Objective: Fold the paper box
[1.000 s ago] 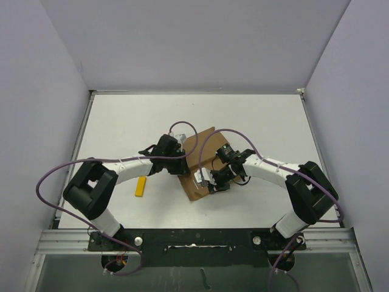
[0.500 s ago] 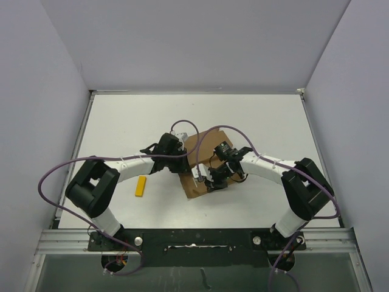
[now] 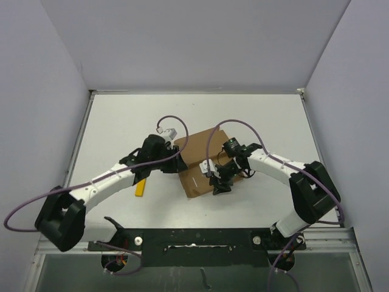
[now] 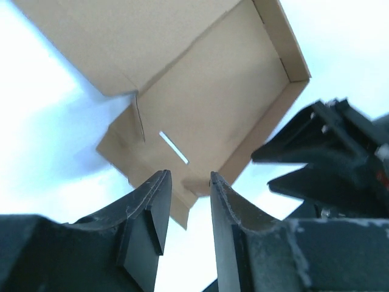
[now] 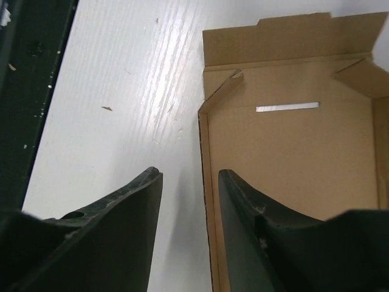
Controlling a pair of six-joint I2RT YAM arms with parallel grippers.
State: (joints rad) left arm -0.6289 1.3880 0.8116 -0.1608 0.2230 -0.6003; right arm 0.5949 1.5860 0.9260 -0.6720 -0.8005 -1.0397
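1. My left arm has swung back to the left. Its gripper (image 4: 189, 176) is now just off the box (image 3: 196, 173), jaws a narrow gap apart, holding nothing.
2. My right gripper (image 5: 189, 173) has parted too, over the box's near right wall, and grips nothing.
3. The box lies open mid-table (image 3: 121, 125), showing a bare floor with a slot.

left arm (image 3: 112, 176): white links, black joints
right arm (image 3: 273, 165): same
cables (image 3: 237, 121): purple, one per arm
fingers (image 4: 155, 210): matte black, curved

Open paper box (image 4: 213, 103), left tool (image 4: 189, 177) parted, seemingly empty
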